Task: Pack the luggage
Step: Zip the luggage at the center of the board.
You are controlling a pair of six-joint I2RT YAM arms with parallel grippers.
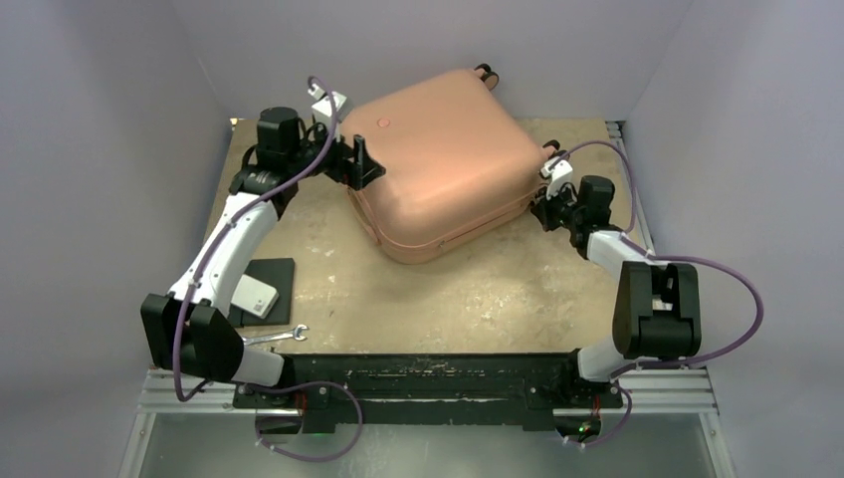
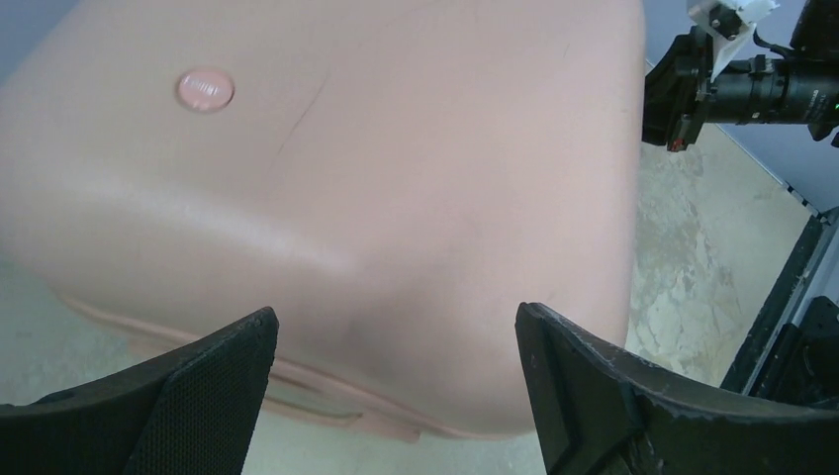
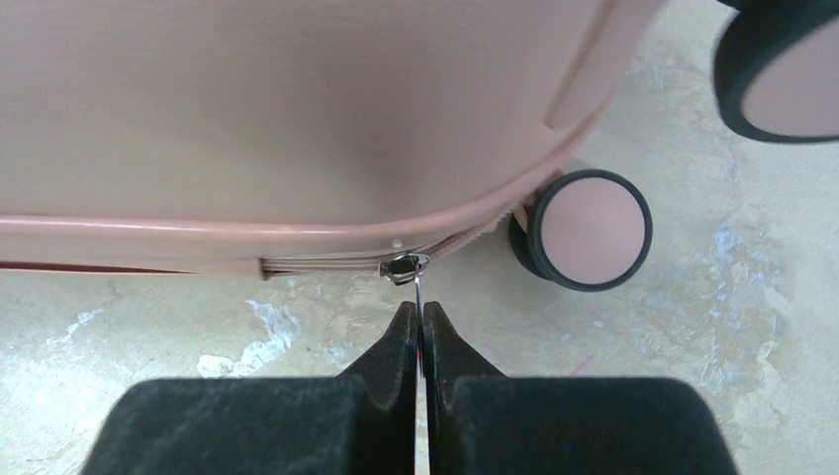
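The luggage (image 1: 438, 159), a large salmon-pink hard-shell suitcase, lies closed and flat at the back middle of the table, its lid (image 2: 326, 168) filling the left wrist view. My left gripper (image 1: 360, 164) stands open at the suitcase's left corner, its black fingers (image 2: 594, 386) spread in the air by the shell, holding nothing. My right gripper (image 1: 545, 211) sits at the suitcase's right side, low near the table. It is shut on the thin metal zipper pull (image 3: 419, 287), which hangs from the slider (image 3: 404, 267) on the zip seam, next to a pink-and-black wheel (image 3: 586, 230).
A flat black pad with a white box (image 1: 261, 291) lies at the near left, and a metal wrench (image 1: 277, 337) lies just in front of it. Grey walls close in the back and sides. The black mounting rail (image 1: 418, 378) runs along the near edge.
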